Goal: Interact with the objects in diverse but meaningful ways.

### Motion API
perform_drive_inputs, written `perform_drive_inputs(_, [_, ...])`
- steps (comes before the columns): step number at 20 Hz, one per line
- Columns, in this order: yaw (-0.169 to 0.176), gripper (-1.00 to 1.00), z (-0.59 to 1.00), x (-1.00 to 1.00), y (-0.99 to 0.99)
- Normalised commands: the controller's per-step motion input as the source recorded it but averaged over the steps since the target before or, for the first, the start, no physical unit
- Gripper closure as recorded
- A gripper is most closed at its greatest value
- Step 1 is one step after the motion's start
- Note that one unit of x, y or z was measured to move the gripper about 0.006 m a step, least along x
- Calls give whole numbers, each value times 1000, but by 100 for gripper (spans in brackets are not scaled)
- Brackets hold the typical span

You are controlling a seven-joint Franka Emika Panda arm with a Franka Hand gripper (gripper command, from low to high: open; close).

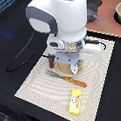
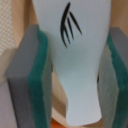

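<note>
A white-grey fish shape (image 2: 75, 60) with black gill lines fills the wrist view, standing between my gripper's (image 2: 73, 80) two teal pads (image 2: 39, 75). Both pads press against its wide part, so the gripper is shut on it. In the exterior view the gripper (image 1: 72, 70) hangs low over a round tan plate (image 1: 61, 70) on the striped mat, and the arm hides most of the fish. A dark brown sausage (image 1: 49, 61) lies just off the plate toward the exterior view's left. A yellow printed carton (image 1: 75, 101) lies near the mat's front edge.
An orange-handled fork lies on the beige striped mat (image 1: 34, 80) in front of the plate. Grey pots (image 1: 95, 10) and a bowl (image 1: 118, 12) stand at the back on the exterior view's right. A black cable (image 1: 19, 58) runs over the dark table.
</note>
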Motion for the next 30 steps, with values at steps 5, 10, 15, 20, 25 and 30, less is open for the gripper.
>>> perform_drive_inputs(5, [33,100,355,-762,-540])
perform_drive_inputs(10, [38,100,23,-558,-731])
perform_drive_inputs(15, [30,100,-190,-298,-939])
perform_drive_inputs(20, [63,100,-245,-49,-914])
perform_drive_inputs(25, [237,100,-198,0,-483])
perform_drive_inputs(30, [281,100,-150,2,-415])
